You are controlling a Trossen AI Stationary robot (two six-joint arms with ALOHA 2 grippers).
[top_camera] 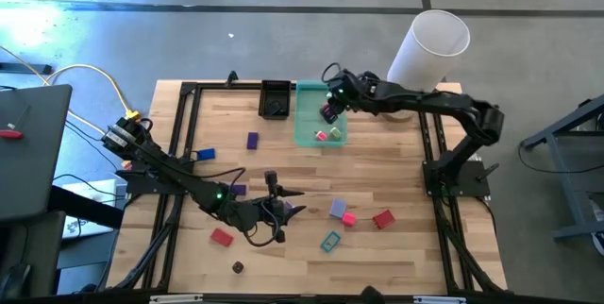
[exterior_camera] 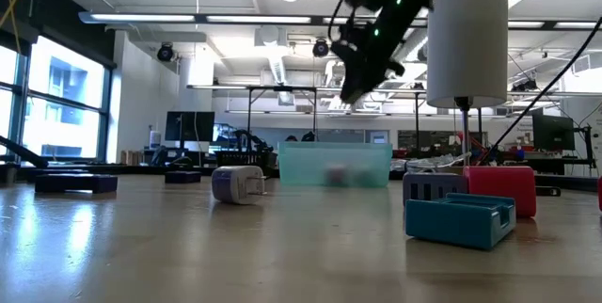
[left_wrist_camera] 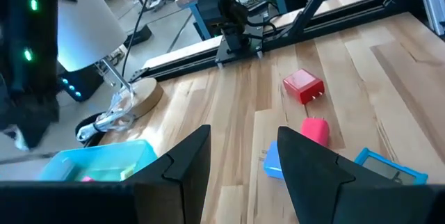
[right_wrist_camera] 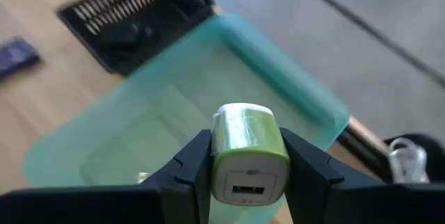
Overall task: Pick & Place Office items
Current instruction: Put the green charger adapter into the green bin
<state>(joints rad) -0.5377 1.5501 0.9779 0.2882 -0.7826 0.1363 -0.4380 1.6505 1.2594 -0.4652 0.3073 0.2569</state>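
Starting on my left, the left gripper (top_camera: 294, 211) hovers well above the wooden table (top_camera: 396, 167), fingers parted and holding nothing. Scattered just beyond it are a pink block (left_wrist_camera: 315, 129), a red plug (left_wrist_camera: 304, 86) and a teal clip (top_camera: 330, 241), with a red block (top_camera: 221, 237) nearer the arm. Moving right, my right gripper (right_wrist_camera: 240, 172) hangs above the green tray (top_camera: 311, 123), pinching a green-and-white charger (right_wrist_camera: 243, 151) between its fingers. Two small pieces (top_camera: 327, 135) already lie inside the tray, and a black tray (top_camera: 275, 98) sits touching its side.
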